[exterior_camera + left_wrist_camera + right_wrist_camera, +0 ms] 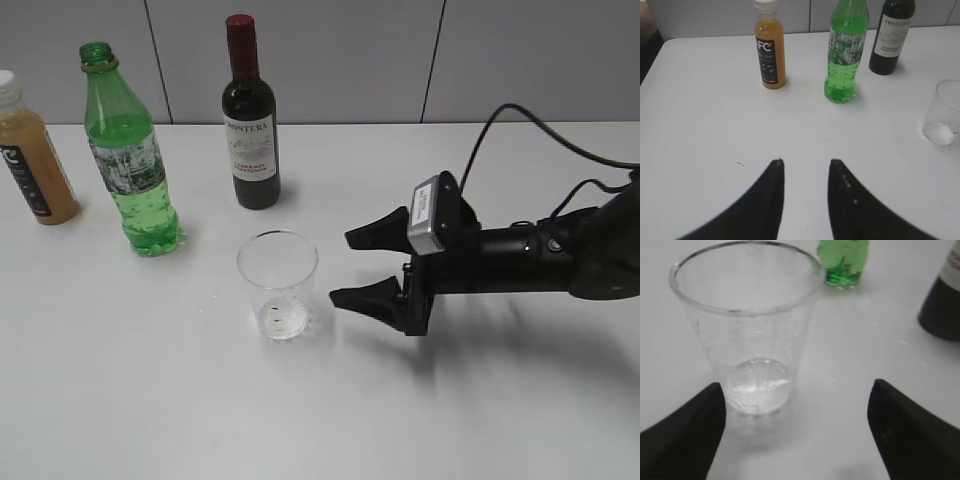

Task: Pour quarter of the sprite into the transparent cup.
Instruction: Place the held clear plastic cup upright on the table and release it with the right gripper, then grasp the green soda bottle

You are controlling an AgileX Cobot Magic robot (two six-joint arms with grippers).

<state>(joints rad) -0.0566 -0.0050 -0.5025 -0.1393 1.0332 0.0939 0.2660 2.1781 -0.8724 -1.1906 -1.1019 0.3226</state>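
Sprite [131,170] upright, neck up; cup [278,284] upright

I see a tall see-through green plastic bottle [128,160] with bright green drink inside and a whitish-grey label band with small dark marks. The small clear plastic cup [278,284] has no colour, only faint little marks on its side. A dark glass wine bottle [249,117] has a dark red top and a white label with dark letters. An orange juice bottle [770,46] has a white cap and a black label with white letters. The flat surface [120,380] is plain white. My right end effector [363,268] is black, with a grey box on it.
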